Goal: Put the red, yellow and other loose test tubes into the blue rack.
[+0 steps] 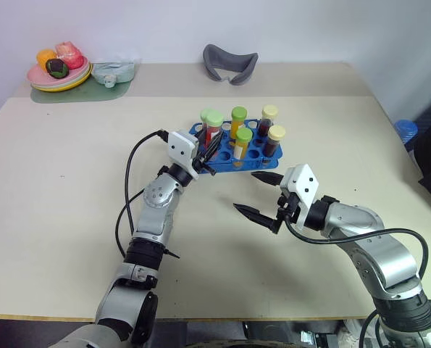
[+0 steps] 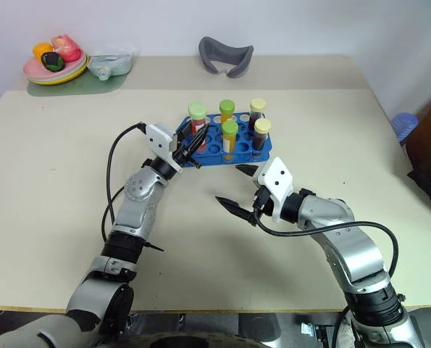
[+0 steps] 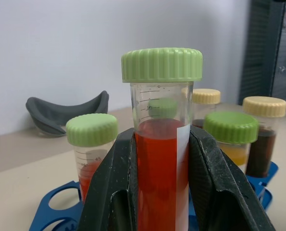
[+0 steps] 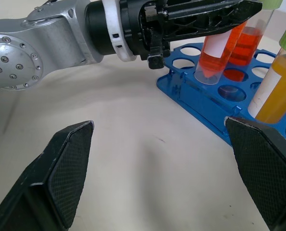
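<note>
A beige table (image 1: 70, 188) bears the blue rack (image 1: 253, 154) before a pale wall (image 1: 164, 29).

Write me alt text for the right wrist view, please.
The left gripper, shut on a red test tube, holds its tip tilted just over a hole of the blue rack. The right gripper stands open above the beige table.

A small "45" is showing beside the graduation marks on the shorter green-capped tube (image 3: 91, 153). The taller red tube (image 3: 160, 159) is showing graduation lines, its tiny printed figures staying illegible.
</note>
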